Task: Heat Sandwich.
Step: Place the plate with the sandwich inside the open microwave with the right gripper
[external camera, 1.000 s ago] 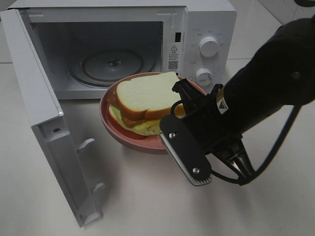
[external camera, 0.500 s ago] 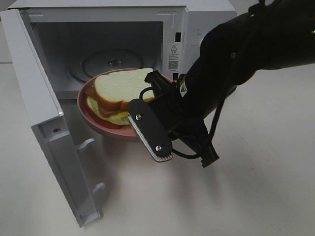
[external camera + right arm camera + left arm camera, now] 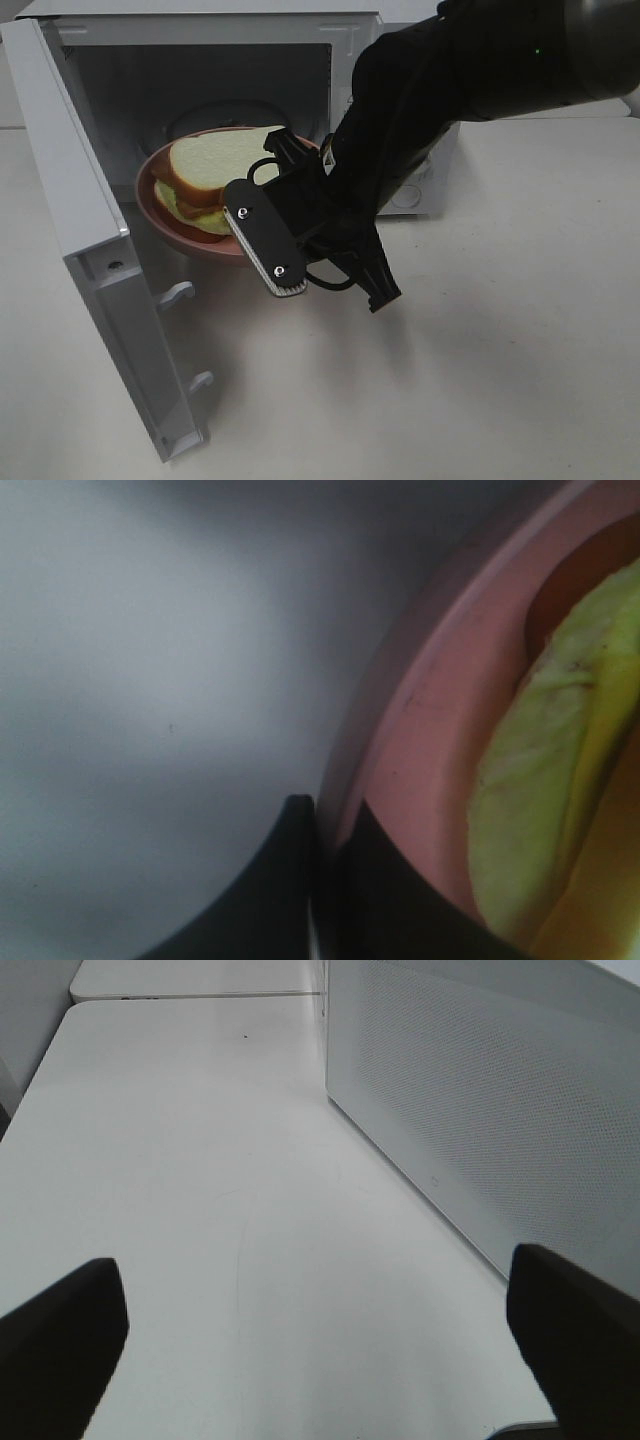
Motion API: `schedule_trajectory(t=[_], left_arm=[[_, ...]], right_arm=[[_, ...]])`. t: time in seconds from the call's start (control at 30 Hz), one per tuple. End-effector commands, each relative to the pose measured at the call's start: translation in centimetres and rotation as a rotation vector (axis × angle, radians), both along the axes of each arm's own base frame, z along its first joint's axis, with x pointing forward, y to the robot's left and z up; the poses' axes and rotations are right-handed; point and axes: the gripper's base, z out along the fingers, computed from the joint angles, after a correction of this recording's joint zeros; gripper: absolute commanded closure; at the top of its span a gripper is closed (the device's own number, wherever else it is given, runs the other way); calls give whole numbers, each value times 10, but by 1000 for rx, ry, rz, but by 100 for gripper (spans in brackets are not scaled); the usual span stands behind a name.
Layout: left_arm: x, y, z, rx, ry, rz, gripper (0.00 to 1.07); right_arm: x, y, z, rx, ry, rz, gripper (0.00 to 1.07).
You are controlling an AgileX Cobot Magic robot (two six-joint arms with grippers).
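Note:
The sandwich (image 3: 215, 170), white bread with a brown crust and yellow-green filling, lies on a pink plate (image 3: 165, 222). Plate and sandwich hang at the mouth of the open microwave (image 3: 400, 40), in front of its glass turntable (image 3: 200, 113). My right gripper (image 3: 250, 240) is shut on the plate's near rim. In the right wrist view its dark fingertips (image 3: 330, 850) pinch the pink rim (image 3: 420, 740), with the sandwich's green filling (image 3: 530, 810) beside them. My left gripper (image 3: 320, 1360) stands open with nothing in it, off to the side of the microwave's perforated wall (image 3: 480, 1110).
The microwave door (image 3: 80, 240) is swung wide open on the left, reaching toward the table's front. My right arm covers the control knobs. White tabletop (image 3: 480, 380) spreads out in front and to the right.
My right arm has carried the plate and sandwich left and back, from in front of the control panel to the microwave's opening. The left gripper has stayed as it was.

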Motion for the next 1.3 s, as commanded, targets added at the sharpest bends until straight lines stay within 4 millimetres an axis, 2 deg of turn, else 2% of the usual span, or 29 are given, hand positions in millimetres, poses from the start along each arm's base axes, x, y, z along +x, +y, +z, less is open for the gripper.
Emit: schedule_trajectory(t=[0.03,1.0,1.3], left_arm=[[-4,0,0,-2,-28,-2,9],[-4,0,0,-2,-28,-2,9],[-4,0,0,-2,-28,-2,9]], right_arm=[[7,6,4,11,-14,5,107],[55,47,6,-2,-2,-47,107],[73,59,6,0,-16,-137,107]])
